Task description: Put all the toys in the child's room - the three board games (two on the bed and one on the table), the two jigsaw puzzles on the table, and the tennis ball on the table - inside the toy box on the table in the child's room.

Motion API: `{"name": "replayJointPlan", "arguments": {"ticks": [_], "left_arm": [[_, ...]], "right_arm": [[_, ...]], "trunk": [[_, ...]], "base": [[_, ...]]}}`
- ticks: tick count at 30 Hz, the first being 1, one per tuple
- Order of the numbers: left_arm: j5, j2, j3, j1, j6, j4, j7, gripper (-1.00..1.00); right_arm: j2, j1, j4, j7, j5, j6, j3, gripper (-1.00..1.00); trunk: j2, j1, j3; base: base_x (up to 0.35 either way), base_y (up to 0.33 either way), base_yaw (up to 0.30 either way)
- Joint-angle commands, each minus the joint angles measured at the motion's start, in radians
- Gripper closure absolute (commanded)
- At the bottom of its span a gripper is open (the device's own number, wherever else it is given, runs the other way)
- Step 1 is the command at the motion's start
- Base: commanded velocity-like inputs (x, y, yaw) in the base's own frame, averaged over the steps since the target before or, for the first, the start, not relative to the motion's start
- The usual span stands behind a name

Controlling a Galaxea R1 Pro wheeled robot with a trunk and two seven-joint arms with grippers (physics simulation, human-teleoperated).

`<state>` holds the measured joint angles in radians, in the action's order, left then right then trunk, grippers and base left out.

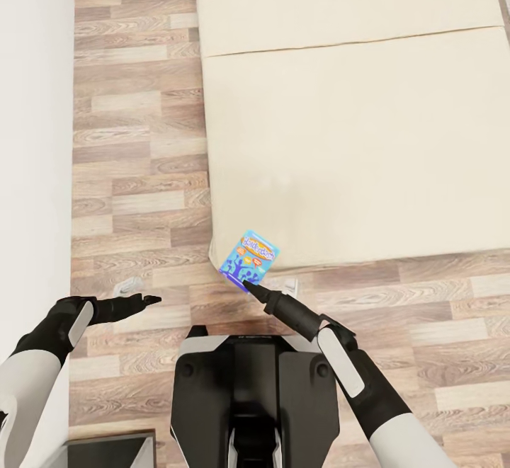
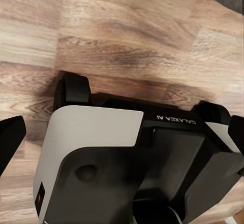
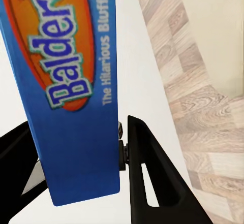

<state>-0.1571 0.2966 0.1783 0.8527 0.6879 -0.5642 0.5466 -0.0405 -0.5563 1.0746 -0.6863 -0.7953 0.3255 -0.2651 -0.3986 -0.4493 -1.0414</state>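
A small blue board game (image 1: pixel 249 254) with an orange label is held up in the air by my right gripper, at the near corner of the beige bed (image 1: pixel 354 135). My right gripper (image 1: pixel 249 286) is at its near edge. In the right wrist view the blue board game (image 3: pixel 66 82) stands between the two black fingers (image 3: pixel 147 173), and my right gripper (image 3: pixel 76 132) is shut on it. My left gripper (image 1: pixel 149 300) hangs over the floor at the left, well away from the bed. In the left wrist view its fingertips (image 2: pixel 10 135) stand wide apart, with nothing between them.
A white wall (image 1: pixel 32 135) runs along the left side, with a strip of plank floor (image 1: pixel 142 135) between it and the bed. My own base (image 1: pixel 255 383) stands on the floor just short of the bed's corner. A dark object (image 1: pixel 106 450) is at the near left.
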Motion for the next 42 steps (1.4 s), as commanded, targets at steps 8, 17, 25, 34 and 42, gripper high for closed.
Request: {"name": "replayJointPlan", "arguments": {"ticks": [8, 17, 25, 34, 42], "left_arm": [[-0.004, 0.0, 0.003, 0.0, 0.009, 0.0, 0.002, -1.0], [-0.004, 0.001, 0.003, 0.0, 0.011, 0.0, 0.003, -1.0], [-0.004, 0.001, 0.003, 0.0, 0.012, 0.0, 0.003, -1.0], [-0.004, 0.0, 0.003, 0.0, 0.012, 0.0, 0.003, -1.0], [-0.004, 0.0, 0.003, 0.0, 0.012, 0.0, 0.002, -1.0]], "right_arm": [[-0.003, 0.0, -0.001, 0.001, -0.01, 0.009, -0.001, 1.0], [-0.004, 0.0, -0.002, 0.002, -0.01, 0.009, -0.002, 1.0], [-0.003, 0.0, -0.001, 0.002, -0.01, 0.009, -0.003, 1.0], [-0.005, 0.0, -0.001, 0.002, -0.01, 0.009, -0.003, 1.0], [-0.004, 0.0, -0.001, 0.002, -0.01, 0.009, -0.003, 1.0]], "trunk": [[-0.001, -0.001, 0.012], [-0.001, -0.001, 0.027], [-0.001, -0.001, 0.041], [-0.001, -0.001, 0.055], [-0.001, -0.001, 0.069]], "base": [[0.0, 0.0, 0.0], [0.0, 0.0, 0.0], [0.0, 0.0, 0.0], [-0.001, 0.0, 0.0], [-0.045, 0.0, 0.0]]}}
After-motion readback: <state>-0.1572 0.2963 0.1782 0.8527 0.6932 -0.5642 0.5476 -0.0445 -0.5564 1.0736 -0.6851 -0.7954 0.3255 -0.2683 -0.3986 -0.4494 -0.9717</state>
